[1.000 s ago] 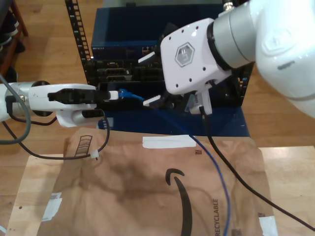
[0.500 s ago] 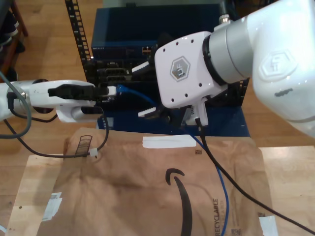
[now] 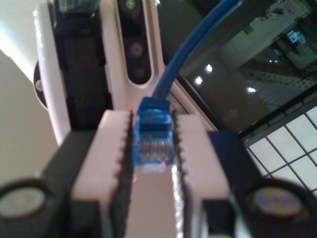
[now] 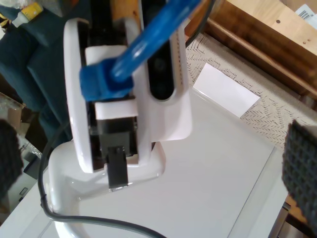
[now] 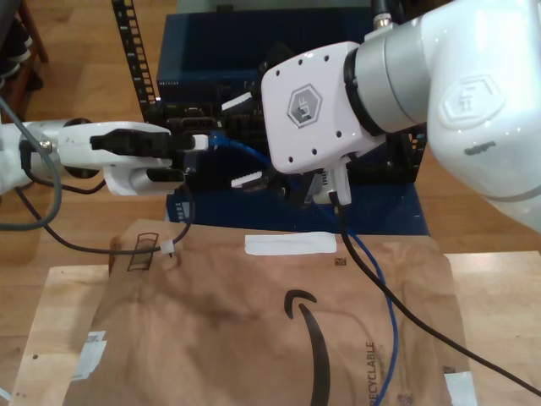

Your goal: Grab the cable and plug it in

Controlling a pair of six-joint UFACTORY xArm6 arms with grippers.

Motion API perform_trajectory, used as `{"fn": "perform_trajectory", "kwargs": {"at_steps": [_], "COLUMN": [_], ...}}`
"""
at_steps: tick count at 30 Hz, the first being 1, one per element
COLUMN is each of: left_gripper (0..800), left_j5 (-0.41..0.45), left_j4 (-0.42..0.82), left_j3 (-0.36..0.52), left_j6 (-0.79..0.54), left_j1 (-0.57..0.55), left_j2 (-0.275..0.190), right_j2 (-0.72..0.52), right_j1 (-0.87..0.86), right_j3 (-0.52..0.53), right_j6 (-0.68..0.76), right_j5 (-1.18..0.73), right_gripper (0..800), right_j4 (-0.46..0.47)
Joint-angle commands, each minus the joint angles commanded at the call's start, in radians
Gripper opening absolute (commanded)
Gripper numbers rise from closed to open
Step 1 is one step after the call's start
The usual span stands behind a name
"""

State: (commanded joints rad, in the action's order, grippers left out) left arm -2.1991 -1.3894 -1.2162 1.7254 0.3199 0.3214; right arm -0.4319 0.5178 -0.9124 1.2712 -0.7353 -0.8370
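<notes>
My second gripper (image 5: 245,139), on the big arm at the exterior view's right, has swung in toward the rack w/ jaws spread wide and holding nothing. My first gripper (image 5: 199,144) has carried the plug up and nearer the rack's ports (image 5: 190,110), so insertion looks close. The cable (image 5: 376,288) trails over the cardboard (image 5: 254,338); its blue plug (image 3: 153,148) sits pinched between the ribbed pads (image 3: 200,153), tip pointing out.

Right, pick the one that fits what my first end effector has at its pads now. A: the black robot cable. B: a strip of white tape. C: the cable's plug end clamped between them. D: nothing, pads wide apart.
C: in the first wrist view the cable has its blue plug pinched between the ribbed pads of my first end effector.
</notes>
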Motion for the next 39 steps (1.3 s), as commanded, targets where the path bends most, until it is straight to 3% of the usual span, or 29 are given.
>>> {"fn": "perform_trajectory", "kwargs": {"at_steps": [8, 15, 24, 29, 39], "left_gripper": [22, 30, 34, 63, 28], "left_j5": [-0.028, -0.069, -0.106, -0.135, -0.150], "left_j4": [-0.003, -0.035, -0.060, -0.063, -0.100], "left_j3": [0.003, 0.021, 0.031, 0.040, 0.044], "left_j6": [-0.003, -0.008, -0.009, -0.012, -0.020], "left_j1": [-0.014, -0.012, -0.014, -0.014, -0.011], "left_j2": [-0.003, -0.003, 0.012, 0.011, 0.006], "right_j2": [0.005, -0.002, -0.006, -0.029, -0.038], "right_j1": [0.000, 0.017, 0.066, 0.072, 0.072], "right_j3": [0.008, 0.009, 0.020, 0.018, 0.020], "right_j6": [0.000, 0.000, -0.029, -0.031, -0.031], "right_j5": [0.044, 0.054, 0.138, 0.144, 0.144], "right_gripper": [639, 641, 675, 758, 764], "right_j4": [0.002, 0.002, 0.011, 0.011, 0.011]}}
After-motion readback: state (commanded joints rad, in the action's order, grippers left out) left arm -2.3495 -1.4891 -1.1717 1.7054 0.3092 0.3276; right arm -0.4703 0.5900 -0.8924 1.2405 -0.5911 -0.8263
